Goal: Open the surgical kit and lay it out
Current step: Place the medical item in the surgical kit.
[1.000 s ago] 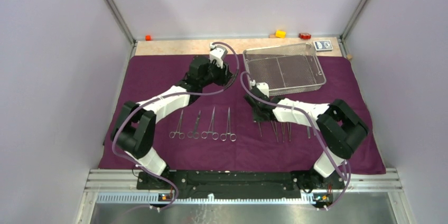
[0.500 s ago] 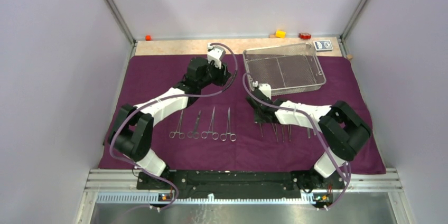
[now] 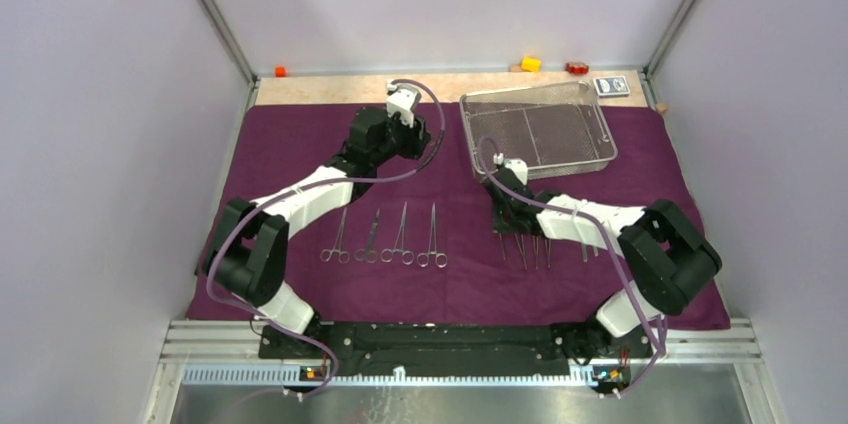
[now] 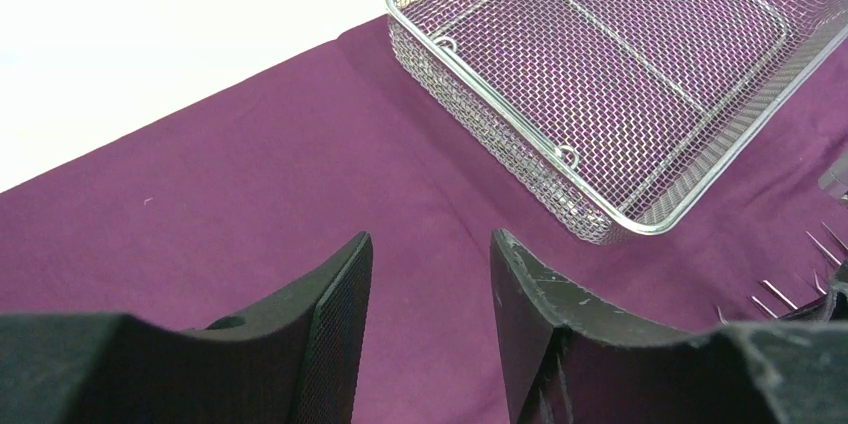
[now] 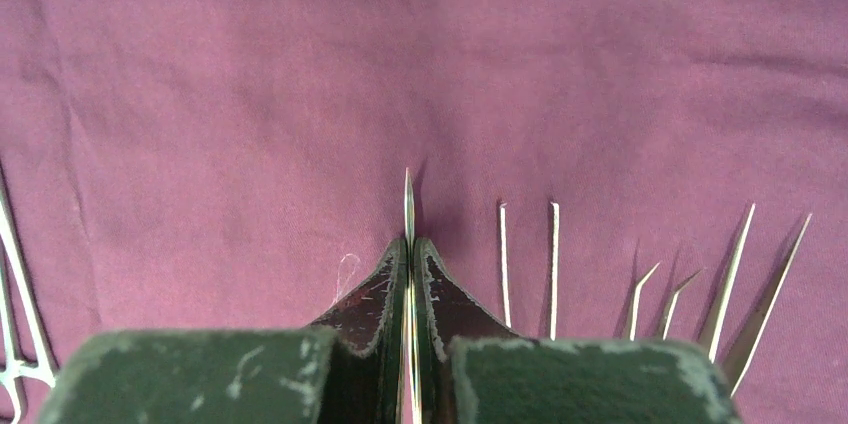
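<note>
Placement step — right fingers (image 5: 385,294) pinching tweezers (image 5: 408,204) over cloth (image 3: 300,139), right half, beside laid row (image 5: 553,254); left fingers (image 4: 335,334) spread, empty. Next — lower, release.

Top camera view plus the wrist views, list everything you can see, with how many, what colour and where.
cloth wrap: one, dark purple, spread flat over most of the table
mesh tray: one, silver, on the cloth, far right of centre, nothing in it
ring-handled clamps: four, steel, in a row on the cloth, near left
loose tweezers: three, steel, side by side on the cloth, near right
held tweezers: one, steel, in the right claw
orange block: one, far left corner
yellow block: one, far edge
red block: one, beside the yellow block
card packet: one, blue-white, far right
left claw: open, holding nothing, above the cloth
right claw: shut on the held tweezers
</note>
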Available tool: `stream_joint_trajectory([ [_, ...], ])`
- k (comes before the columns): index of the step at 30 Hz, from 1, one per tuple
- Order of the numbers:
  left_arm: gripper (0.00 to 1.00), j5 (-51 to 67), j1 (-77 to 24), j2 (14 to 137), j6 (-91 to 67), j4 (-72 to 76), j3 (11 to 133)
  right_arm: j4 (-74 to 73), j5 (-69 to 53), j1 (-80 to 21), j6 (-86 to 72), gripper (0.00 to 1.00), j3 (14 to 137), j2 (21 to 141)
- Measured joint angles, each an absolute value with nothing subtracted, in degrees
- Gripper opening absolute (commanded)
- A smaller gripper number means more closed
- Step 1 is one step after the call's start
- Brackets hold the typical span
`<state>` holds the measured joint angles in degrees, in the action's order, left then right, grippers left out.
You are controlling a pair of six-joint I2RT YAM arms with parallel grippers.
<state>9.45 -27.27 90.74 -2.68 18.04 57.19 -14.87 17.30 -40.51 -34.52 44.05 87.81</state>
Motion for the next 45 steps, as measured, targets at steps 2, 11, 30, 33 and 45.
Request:
stream_joint_trajectory([
  [2,0.53,9.32,-27.09,90.74,-2.59,18.15,57.14,-14.37,16.60,-40.34,-33.95,0.00,43.92,87.74],
  [11,0.54,9.32,-27.03,90.72,-2.63,19.03,56.86,-13.82,15.51,-40.23,-31.83,0.07,43.90,87.77],
  [30,0.54,9.34,-26.98,90.72,-2.90,19.11,56.86,-13.19,15.18,-40.21,-29.95,0.26,43.88,87.77],
  [33,0.54,9.32,-26.98,90.72,-2.87,19.16,56.86,-12.97,15.16,-40.16,-29.36,0.31,43.88,87.77],
  [45,0.54,8.71,-26.87,90.72,-2.52,19.29,56.86,-12.43,14.68,-39.05,-26.57,0.36,43.38,85.56],
])
